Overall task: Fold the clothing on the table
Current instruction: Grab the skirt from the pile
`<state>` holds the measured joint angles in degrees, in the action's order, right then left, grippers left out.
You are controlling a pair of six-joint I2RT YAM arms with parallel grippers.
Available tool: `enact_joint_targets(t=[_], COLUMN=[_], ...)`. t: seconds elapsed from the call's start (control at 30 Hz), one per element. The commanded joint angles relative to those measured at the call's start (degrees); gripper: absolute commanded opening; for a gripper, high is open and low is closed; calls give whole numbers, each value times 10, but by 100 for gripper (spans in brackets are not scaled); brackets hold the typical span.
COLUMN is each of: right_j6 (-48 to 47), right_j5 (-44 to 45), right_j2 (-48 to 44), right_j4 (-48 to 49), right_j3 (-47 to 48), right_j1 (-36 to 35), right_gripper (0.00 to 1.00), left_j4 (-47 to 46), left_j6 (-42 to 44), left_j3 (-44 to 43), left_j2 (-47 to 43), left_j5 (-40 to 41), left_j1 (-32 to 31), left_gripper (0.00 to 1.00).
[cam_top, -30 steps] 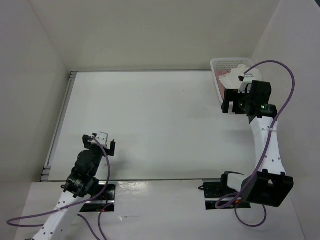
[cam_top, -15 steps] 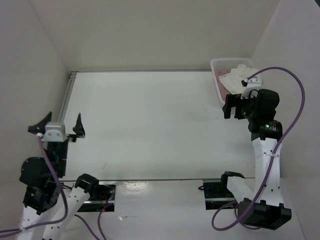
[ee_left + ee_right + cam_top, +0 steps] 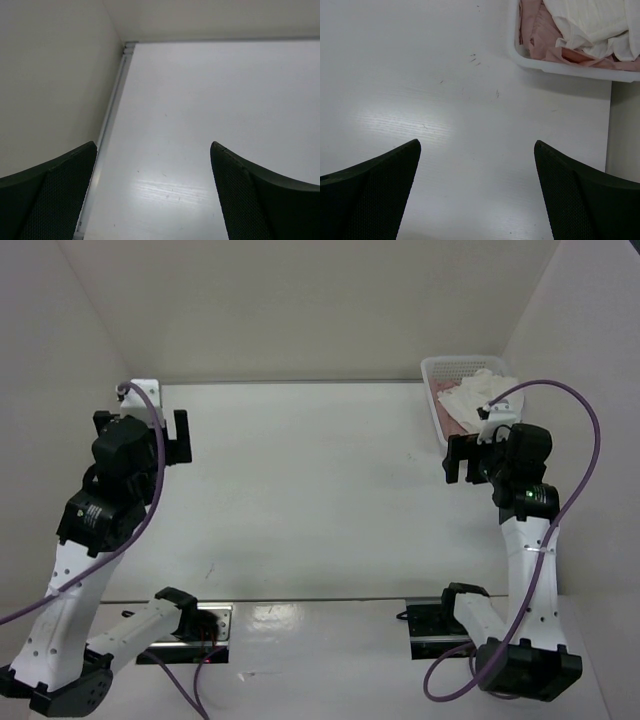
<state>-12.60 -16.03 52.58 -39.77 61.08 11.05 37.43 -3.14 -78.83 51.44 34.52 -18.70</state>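
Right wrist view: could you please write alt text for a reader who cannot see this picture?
The right hand, open and empty, hangs over the white table. At the upper right, a white basket on the table holds the white clothing, which lies over a pink garment.

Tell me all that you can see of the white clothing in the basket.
The white clothing is thin, creased fabric, bunched in soft folds and not folded. It lies in the white basket at the far right corner of the table, on top of a pink garment. Part of it runs out of the wrist view.
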Motion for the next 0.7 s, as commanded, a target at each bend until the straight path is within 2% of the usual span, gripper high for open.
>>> enact_joint_targets(t=[0.0, 0.17, 0.43, 0.53, 0.57, 0.67], right_j6=[-1, 12, 57, 58, 57, 64], right_j5=[22, 64, 59, 65, 65, 70], right_j2=[22, 83, 118, 118, 118, 139], right_j4=[24, 30, 41, 51, 51, 64], right_j3=[-3, 9, 49, 49, 49, 63], right_j1=[-5, -5, -5, -5, -5, -5], right_gripper=[98, 98, 98, 98, 98, 98], left_j4=[23, 7, -87, -95, -90, -94], left_j6=[-42, -78, -112, -84, -84, -154], left_j3=[38, 82, 156, 149, 143, 137], left_j2=[-25, 19, 80, 80, 80, 86], left_j5=[-57, -64, -149, -167, -146, -62], left_j1=[8, 8, 44, 54, 54, 77], left_gripper=[100, 100, 100, 100, 100, 100])
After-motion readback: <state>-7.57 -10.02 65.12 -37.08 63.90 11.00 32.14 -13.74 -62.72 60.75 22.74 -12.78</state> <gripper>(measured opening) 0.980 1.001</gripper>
